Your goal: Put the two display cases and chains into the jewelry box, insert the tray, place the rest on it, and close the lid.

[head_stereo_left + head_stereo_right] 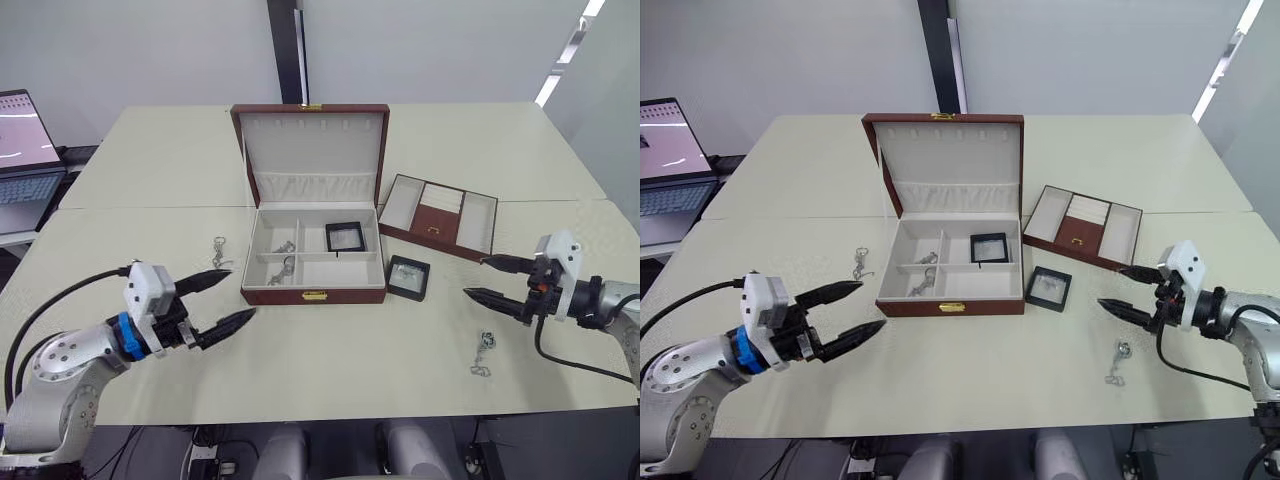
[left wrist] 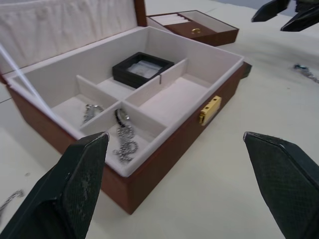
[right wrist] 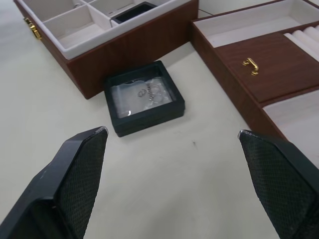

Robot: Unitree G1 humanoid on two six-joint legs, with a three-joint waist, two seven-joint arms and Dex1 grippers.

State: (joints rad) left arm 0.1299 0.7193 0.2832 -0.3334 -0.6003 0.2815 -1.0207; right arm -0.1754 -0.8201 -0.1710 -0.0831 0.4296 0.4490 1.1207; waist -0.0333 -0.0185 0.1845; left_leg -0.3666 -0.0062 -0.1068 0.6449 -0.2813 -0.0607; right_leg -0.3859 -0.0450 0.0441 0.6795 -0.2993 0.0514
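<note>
Jewelry box point(image 1: 313, 293) sits centre frame on the cream table point(image 1: 330, 360), lid point(image 1: 313, 150) up and leaning back, cream lining w/ gathered pocket and a row of hooks showing. One display case point(image 1: 345, 236) lies flat inside, in the upper-right compartment. Chains point(image 1: 284, 266) lie in the small compartments on the box's left side, one in the upper cell, one in the lower; lower-right compartment holds nothing visible. 2nd display case point(image 1: 408, 277) is out on the table just right of the box's front right corner, close to the wall but whether touching can't tell; clear window up, silvery item inside. Tray point(image 1: 438, 215) sits right of centre, upper-right of that case, angled, near the box's right wall; middle section shows brown flap w/ gold tab and ring rolls behind it. Another chain point(image 1: 219, 251) lies left of the box on the table; a further chain point(image 1: 482, 355) lies lower right of frame. L gripper point(image 1: 221, 301) lower left, fingers spread wide, holding nothing, tips pointing toward the box's front left corner, apart from it. R gripper point(image 1: 492, 279) at right edge mid-height, fingers spread too, empty, aimed at the loose case, well short of it. Laptop point(image 1: 25, 160) at far left edge.
</note>
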